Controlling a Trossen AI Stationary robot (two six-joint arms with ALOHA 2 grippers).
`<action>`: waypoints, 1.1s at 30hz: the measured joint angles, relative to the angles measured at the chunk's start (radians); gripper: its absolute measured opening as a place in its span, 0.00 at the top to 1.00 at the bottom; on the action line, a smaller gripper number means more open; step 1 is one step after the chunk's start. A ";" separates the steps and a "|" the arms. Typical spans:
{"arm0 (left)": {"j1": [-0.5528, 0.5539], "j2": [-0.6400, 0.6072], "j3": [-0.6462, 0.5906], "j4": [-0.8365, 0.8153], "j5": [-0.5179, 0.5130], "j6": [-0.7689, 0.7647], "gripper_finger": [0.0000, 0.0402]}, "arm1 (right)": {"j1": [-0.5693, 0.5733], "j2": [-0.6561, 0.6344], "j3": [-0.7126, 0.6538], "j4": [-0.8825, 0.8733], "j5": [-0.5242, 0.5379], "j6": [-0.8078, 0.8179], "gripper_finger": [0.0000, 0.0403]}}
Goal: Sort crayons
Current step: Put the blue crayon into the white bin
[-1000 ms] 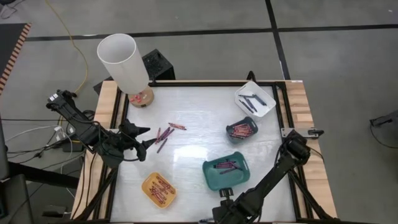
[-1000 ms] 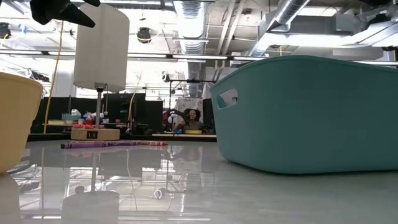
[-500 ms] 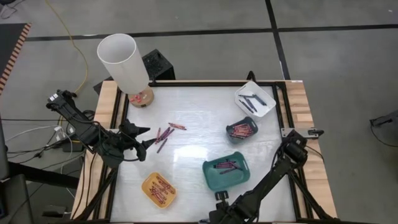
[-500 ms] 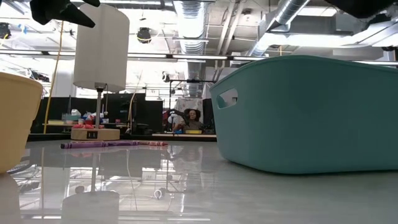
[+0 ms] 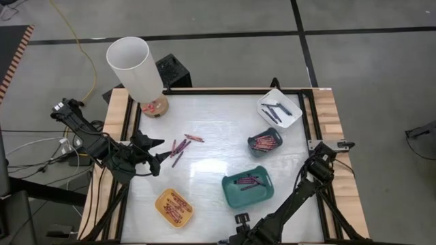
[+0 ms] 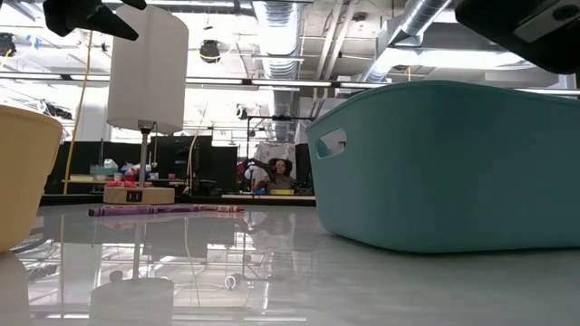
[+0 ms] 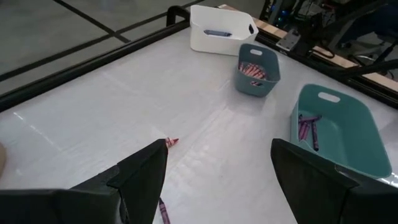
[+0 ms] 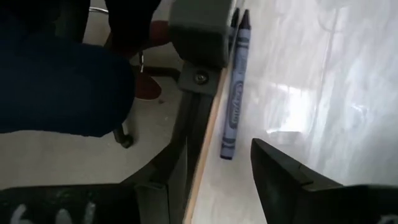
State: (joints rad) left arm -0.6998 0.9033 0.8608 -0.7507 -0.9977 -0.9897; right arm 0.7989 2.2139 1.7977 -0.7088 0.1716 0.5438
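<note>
Loose crayons (image 5: 178,149) are scattered flat mid-table, others are sorted into trays by colour, and one blue-grey crayon (image 8: 235,99) lies flat along the table's edge.

We see the left gripper (image 5: 158,151) held over the left part of the tabletop (image 5: 218,122), its two dark fingers (image 7: 134,180) spread wide with nothing between them — the arm reaches in from the left edge. The right gripper (image 5: 240,219) hangs at the near edge, jaws parted and empty — its arm stretches back toward the right side
</note>
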 joint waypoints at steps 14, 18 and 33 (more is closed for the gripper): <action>0.000 0.000 0.000 0.001 0.009 -0.021 0.31 | 0.013 0.025 0.000 0.008 0.040 -0.021 0.58; 0.000 0.000 0.000 0.001 0.024 -0.028 0.31 | 0.013 0.026 0.000 0.008 0.075 -0.021 0.58; 0.000 0.000 0.000 0.000 0.048 -0.047 0.31 | 0.014 0.033 0.000 -0.034 0.093 -0.040 0.68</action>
State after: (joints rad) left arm -0.6994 0.9031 0.8608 -0.7504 -0.9501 -1.0368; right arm 0.8132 2.2471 1.7977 -0.7429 0.2642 0.5040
